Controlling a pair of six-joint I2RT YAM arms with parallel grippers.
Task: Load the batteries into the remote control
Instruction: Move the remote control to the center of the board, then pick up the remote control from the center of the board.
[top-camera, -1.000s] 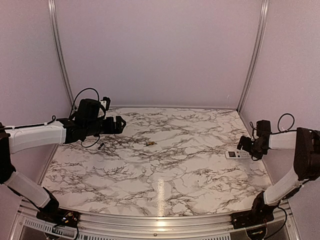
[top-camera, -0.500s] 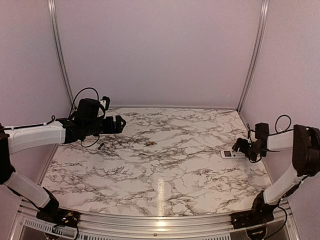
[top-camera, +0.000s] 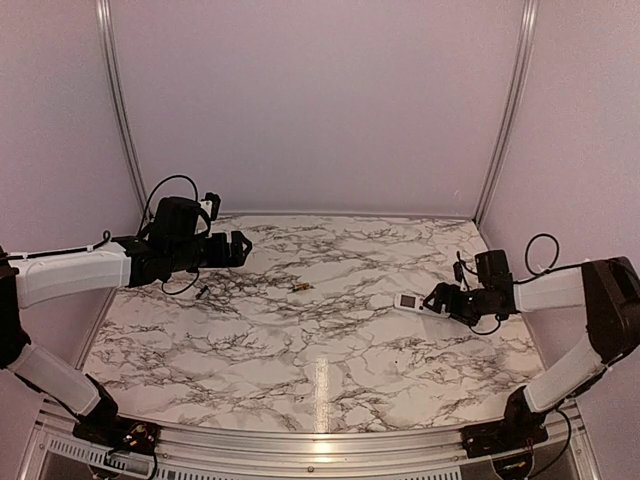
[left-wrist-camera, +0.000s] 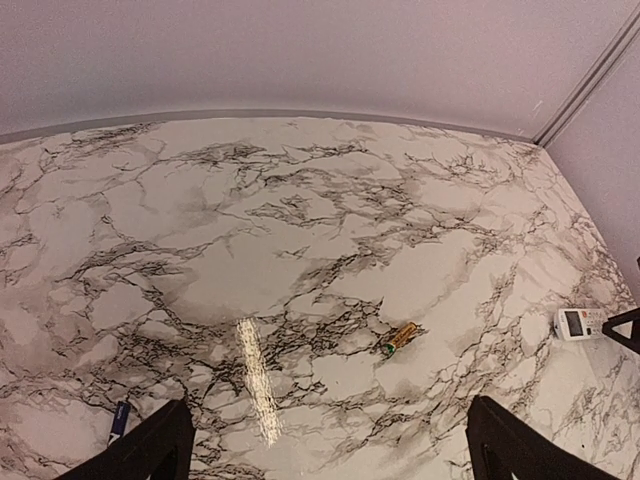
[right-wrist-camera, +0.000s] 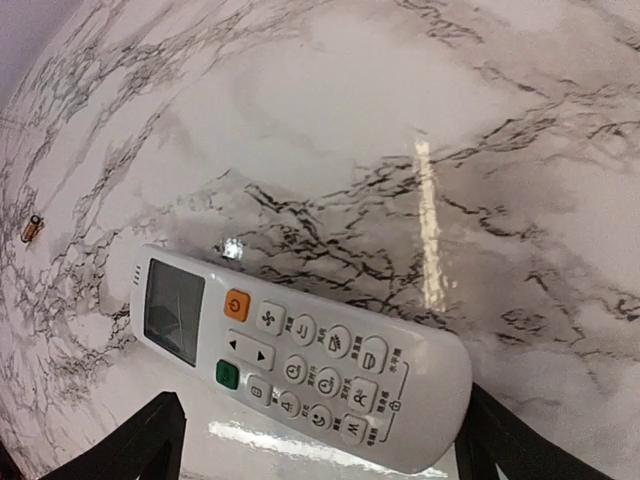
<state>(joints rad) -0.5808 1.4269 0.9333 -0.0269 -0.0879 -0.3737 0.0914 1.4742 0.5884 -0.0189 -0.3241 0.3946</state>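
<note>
The white remote control (right-wrist-camera: 300, 350) lies face up on the marble table (top-camera: 330, 340), slanted across the gap of my right gripper (right-wrist-camera: 320, 440). Its button end rests against the right finger (right-wrist-camera: 500, 440), and a strip of table shows between it and the left finger. That gripper is open. From above, the remote control (top-camera: 408, 300) sits just left of the right gripper (top-camera: 435, 298). Two golden-brown batteries lie at mid-table, also seen as the batteries (left-wrist-camera: 402, 337) ahead of my left gripper (left-wrist-camera: 325, 440). The left gripper (top-camera: 240, 248) hovers open and empty at the far left.
A small dark-blue object (left-wrist-camera: 118, 420) lies on the table near the left fingertip, the same object (top-camera: 200, 293) below the left arm. Plain walls with metal corner rails (top-camera: 505, 110) close in the table at the back and sides.
My right gripper has moved left toward mid-table, and the remote control has travelled left with it. Its jaws have narrowed slightly. The left arm and the batteries have not moved.
</note>
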